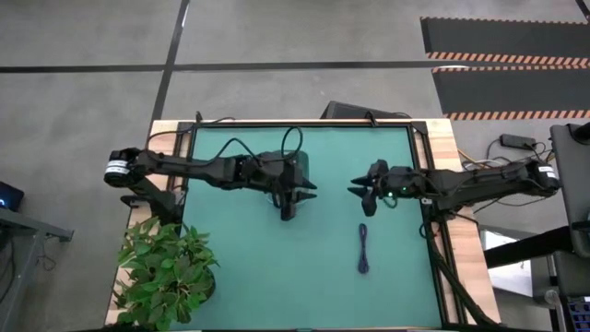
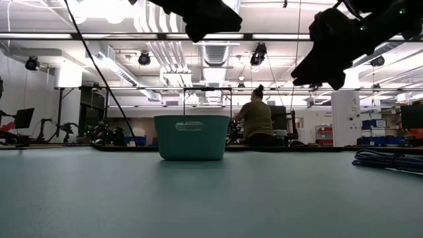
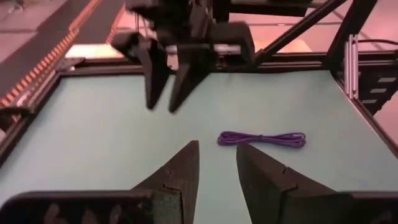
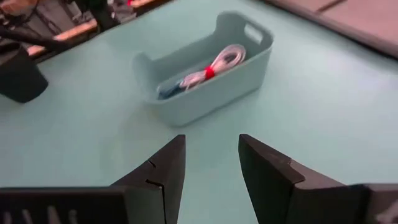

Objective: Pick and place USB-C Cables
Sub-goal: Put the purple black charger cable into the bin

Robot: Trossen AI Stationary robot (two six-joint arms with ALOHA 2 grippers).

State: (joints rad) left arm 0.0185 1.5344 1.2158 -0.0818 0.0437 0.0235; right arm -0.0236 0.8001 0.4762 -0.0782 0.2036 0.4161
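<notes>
A dark purple cable bundle (image 1: 363,249) lies flat on the green mat, toward the near right; the left wrist view shows the bundle (image 3: 261,139) too. A teal bin (image 4: 205,68) stands on the mat with a white cable with a red tie (image 4: 214,67) and a blue cable (image 4: 169,89) lying inside. No green cable can be made out. My left gripper (image 1: 304,192) hovers open above the bin (image 1: 299,167), near mid-table. My right gripper (image 1: 358,194) hovers open, raised, on the far side of the purple cable.
A potted plant (image 1: 166,267) sits at the table's near left corner. A raised black frame (image 1: 426,184) borders the mat. Beyond the table's far edge a person (image 2: 256,119) sits with their back turned. Bare mat (image 1: 267,267) lies between plant and purple cable.
</notes>
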